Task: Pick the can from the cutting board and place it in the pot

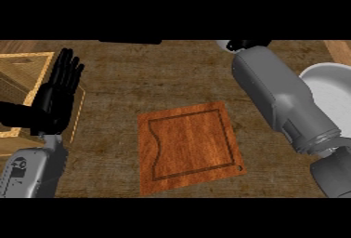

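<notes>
The wooden cutting board [188, 146] lies in the middle of the counter with nothing on it. My right forearm rises high across the view to its upper edge. There my right hand [248, 44] shows only as black fingers curled beside a pale rounded sliver, the can [222, 44]; most of both is cut off. The pale grey pot [328, 90] sits at the right edge, partly behind that forearm. My left hand [58, 90] rests open at the left, fingers up.
A light wooden box [24, 65] stands at the left edge behind my left hand. A flat dark shape [130, 41] lies at the counter's far edge. The brown counter [158, 79] stretches between the board and the far edge.
</notes>
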Action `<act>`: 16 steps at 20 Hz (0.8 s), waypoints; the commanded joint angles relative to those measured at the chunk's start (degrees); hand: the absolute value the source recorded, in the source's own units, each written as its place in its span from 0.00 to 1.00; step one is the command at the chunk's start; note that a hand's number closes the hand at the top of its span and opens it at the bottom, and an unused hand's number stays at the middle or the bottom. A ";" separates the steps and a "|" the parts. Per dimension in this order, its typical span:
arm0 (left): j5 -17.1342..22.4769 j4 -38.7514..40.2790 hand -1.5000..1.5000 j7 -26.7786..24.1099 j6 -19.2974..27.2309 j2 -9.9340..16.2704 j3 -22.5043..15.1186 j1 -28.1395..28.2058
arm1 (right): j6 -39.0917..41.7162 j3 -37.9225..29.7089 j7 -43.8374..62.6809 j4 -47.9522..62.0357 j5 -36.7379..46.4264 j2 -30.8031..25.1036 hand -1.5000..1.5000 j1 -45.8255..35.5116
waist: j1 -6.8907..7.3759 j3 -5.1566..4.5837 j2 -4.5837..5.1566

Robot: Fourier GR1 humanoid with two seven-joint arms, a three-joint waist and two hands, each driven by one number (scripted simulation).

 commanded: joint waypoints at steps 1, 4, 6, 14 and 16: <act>-0.76 2.54 0.50 -0.72 1.16 -0.58 0.39 -1.98 | -4.60 3.90 16.26 5.86 7.33 -0.87 1.00 -6.10 | -1.36 0.05 0.13; 0.08 0.99 0.50 0.36 0.40 0.47 1.09 -0.84 | -4.33 4.92 20.80 8.66 9.49 -1.44 1.00 -8.16 | -1.05 0.17 -0.27; 0.82 0.42 0.50 0.90 0.19 1.37 2.35 -0.16 | -6.14 5.67 22.99 8.87 10.64 -1.06 1.00 -6.38 | -2.59 0.21 -0.94; -0.16 0.77 0.50 0.93 1.32 1.97 3.47 1.08 | -2.49 2.01 20.04 10.24 7.79 -4.23 1.00 -2.74 | -5.37 0.29 -1.55; 0.33 -0.77 0.50 0.30 0.84 1.60 3.44 3.55 | -2.96 1.07 17.60 9.26 7.12 -7.36 1.00 -2.65 | -5.30 0.29 -1.79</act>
